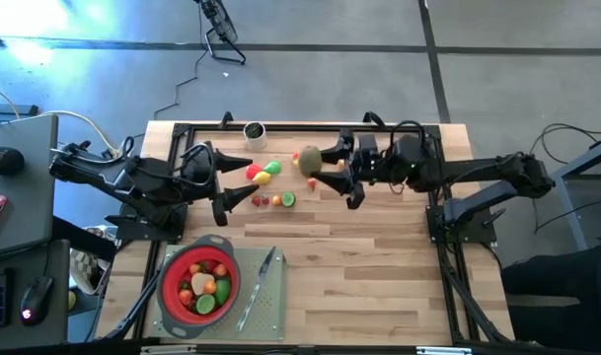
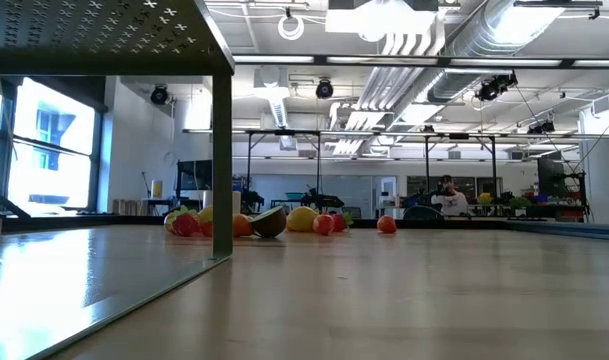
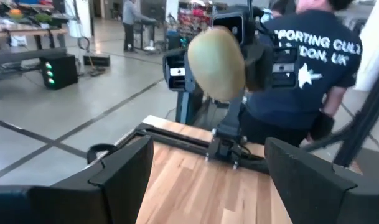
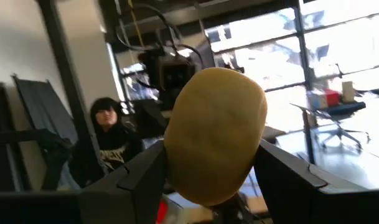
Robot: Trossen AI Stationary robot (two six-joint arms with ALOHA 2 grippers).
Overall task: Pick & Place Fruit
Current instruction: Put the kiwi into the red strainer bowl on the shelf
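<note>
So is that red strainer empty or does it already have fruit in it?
Partly filled: the red strainer holds several small fruits, red, orange and green, seen from above.

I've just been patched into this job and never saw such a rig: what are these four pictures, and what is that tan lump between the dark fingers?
Two dark robot arms work at a pale wooden table. One picture looks straight down, one skims the tabletop, and one sits on each wrist. The right gripper holds a tan-brown, egg-shaped toy fruit above the table; its wrist camera shows it filling the gap between the fingers. The left gripper is open and empty, facing it. Small red, yellow and green toy fruits lie between them. A red strainer bowl with fruit sits on a grey mat beside a slim grey knife.
</note>
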